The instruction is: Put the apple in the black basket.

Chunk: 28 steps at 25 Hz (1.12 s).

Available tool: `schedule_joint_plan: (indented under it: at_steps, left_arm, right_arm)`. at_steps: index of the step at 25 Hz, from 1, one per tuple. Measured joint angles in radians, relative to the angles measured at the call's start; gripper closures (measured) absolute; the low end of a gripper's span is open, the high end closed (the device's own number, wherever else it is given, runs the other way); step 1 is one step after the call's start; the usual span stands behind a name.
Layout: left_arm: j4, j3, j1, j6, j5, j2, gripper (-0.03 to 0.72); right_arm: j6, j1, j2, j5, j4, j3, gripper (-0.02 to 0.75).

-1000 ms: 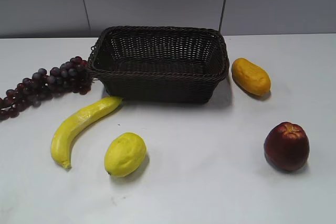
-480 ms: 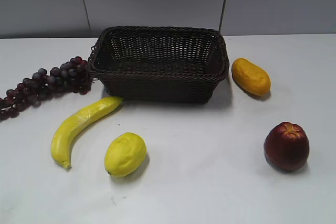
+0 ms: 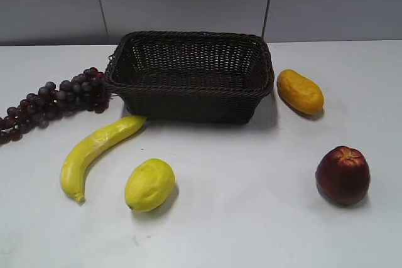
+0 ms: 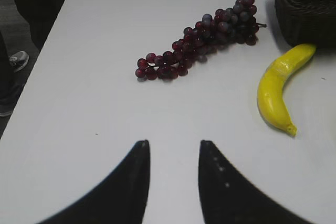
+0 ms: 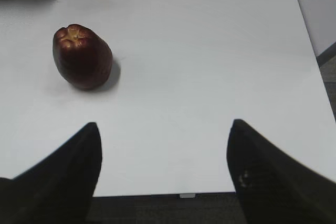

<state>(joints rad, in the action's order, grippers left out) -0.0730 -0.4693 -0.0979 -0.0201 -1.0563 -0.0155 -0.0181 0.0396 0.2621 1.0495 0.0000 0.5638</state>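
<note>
Apple (image 3: 342,174) waits on the worktop (image 3: 251,205), outside the black basket (image 3: 191,75).
Your right claw (image 5: 163,174) gapes wide, empty, ready to straddle it; left claw (image 4: 172,182) parted, empty.

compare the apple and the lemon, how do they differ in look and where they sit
The apple is dark red and glossy with a dimpled top; the lemon is bright yellow and matte-looking. The apple sits front right, with the lemon front left beside the banana. The apple stands upright, dimple up; the lemon lies on its side, one end toward the camera. Both are about the same size and rest on the white table, outside the black basket.
</note>
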Motion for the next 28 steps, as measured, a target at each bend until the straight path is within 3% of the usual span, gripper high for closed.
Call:
schedule_joint_plan:
  at_steps: [15,21,28]
  left_arm:
    - [0.0,0.0,0.0,0.0,0.0,0.0,0.452]
    - [0.0,0.0,0.0,0.0,0.0,0.0,0.452]
    - [0.0,0.0,0.0,0.0,0.0,0.0,0.452]
  right_arm:
    - [0.139,0.0,0.384,0.003,0.045,0.134,0.211]
    - [0.145,0.0,0.59,0.018,0.085,0.224,0.159]
    - [0.114,0.0,0.843,0.003,0.095,0.317,0.154]
